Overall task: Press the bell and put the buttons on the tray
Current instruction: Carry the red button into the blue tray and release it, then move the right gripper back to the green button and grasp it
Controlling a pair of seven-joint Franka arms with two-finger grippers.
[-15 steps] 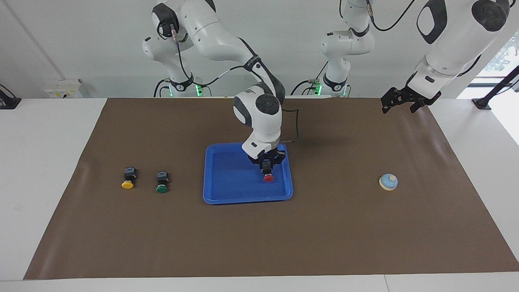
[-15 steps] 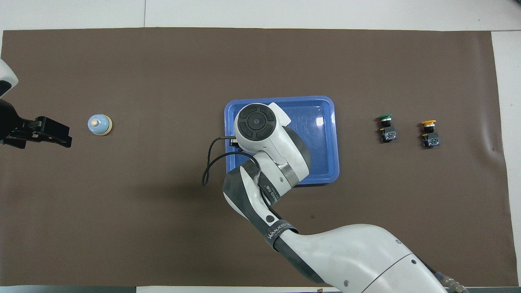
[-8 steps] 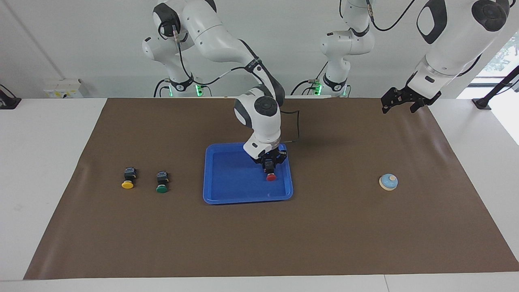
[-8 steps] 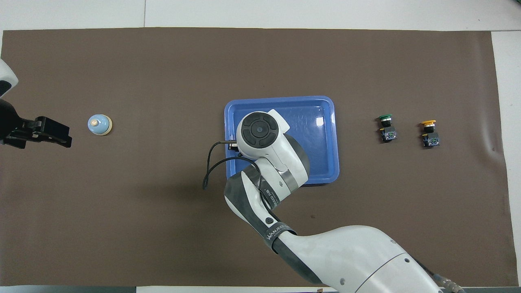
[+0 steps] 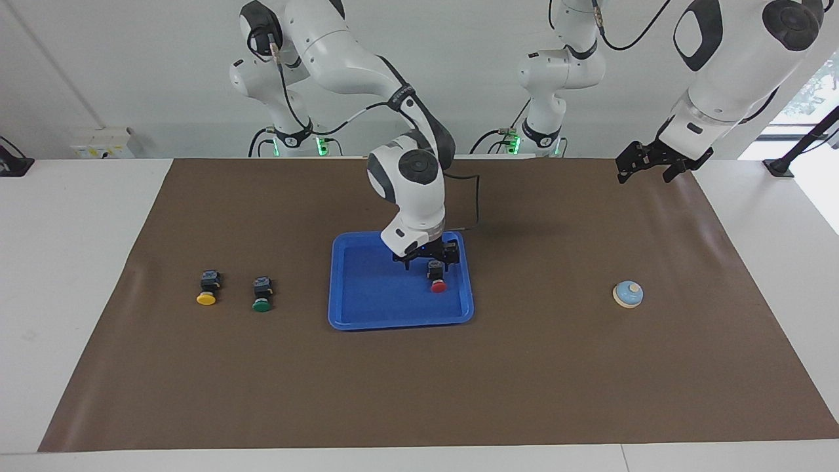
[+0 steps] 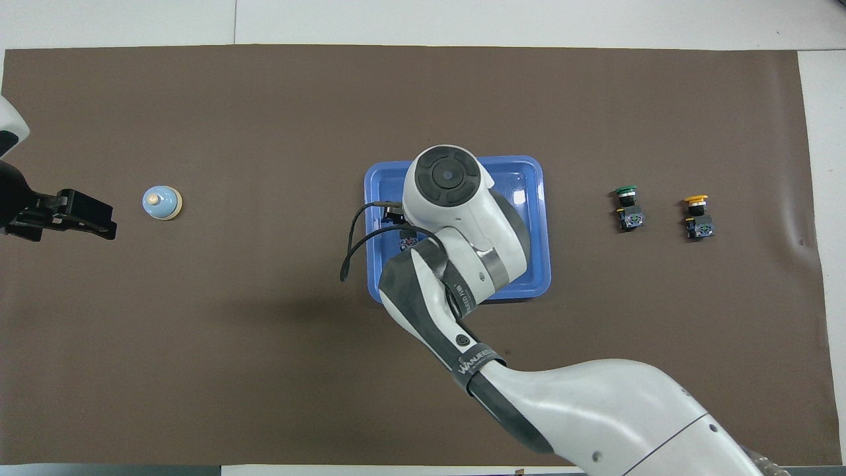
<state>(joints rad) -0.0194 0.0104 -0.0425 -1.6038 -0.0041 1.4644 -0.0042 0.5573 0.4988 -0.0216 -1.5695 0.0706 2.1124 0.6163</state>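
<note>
Brown matting is spread over the tabletop, where the red button (image 5: pixel 438 286) is seen lying in the blue tray (image 5: pixel 367 318), released just below the spread right pincer (image 5: pixel 426 259), while the left pincer (image 5: pixel 645 169), also spread, waits over the mat's edge nearer the robots than the bell (image 5: pixel 628 294), and the green button (image 5: pixel 261 304) and the yellow button (image 5: pixel 206 298) are left toward the right arm's end.

Facing cam vs overhead (both high), shared mat (image 5: pixel 564 367).

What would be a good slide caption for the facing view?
Right tool open over the red button in the blue tray; yellow button and green button wait outside.
</note>
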